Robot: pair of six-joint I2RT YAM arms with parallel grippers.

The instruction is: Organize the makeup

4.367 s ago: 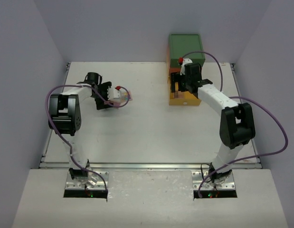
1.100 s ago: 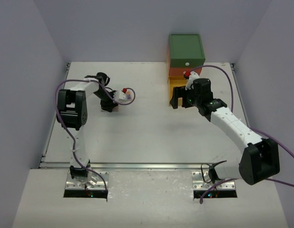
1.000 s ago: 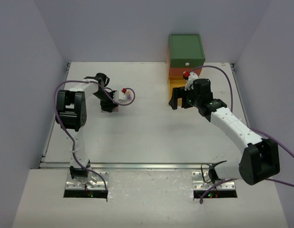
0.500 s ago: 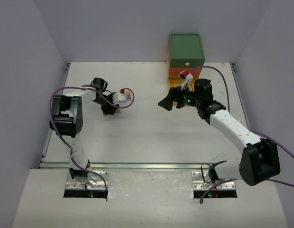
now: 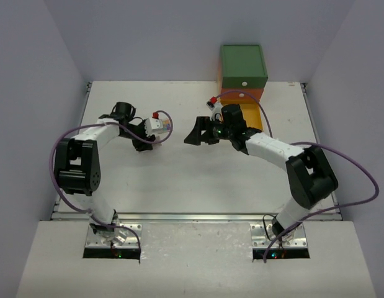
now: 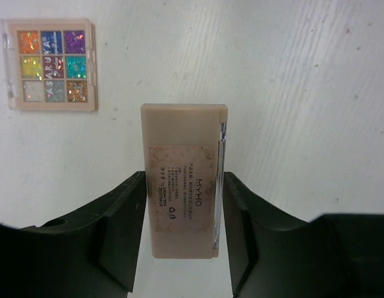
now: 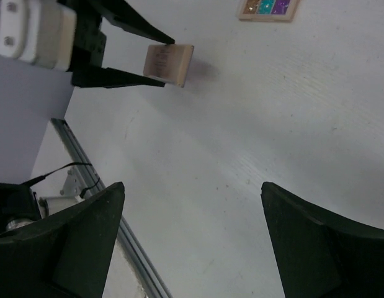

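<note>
The left end effector [image 6: 184,186] is clamped on the side edges of a tan palette [image 6: 183,146], label up over the tabletop [image 6: 303,93], likely for carrying. A glitter palette [image 6: 49,65] lies nearby. The right end effector [image 7: 192,186] hangs empty, fingers apart.

right gripper [image 7: 192,191] spread wide, nothing between | left gripper [image 7: 159,62] pinching tan palette [image 7: 177,65] over table [image 7: 254,130] | glitter palette [image 7: 269,7] lying flat, top edge
</note>
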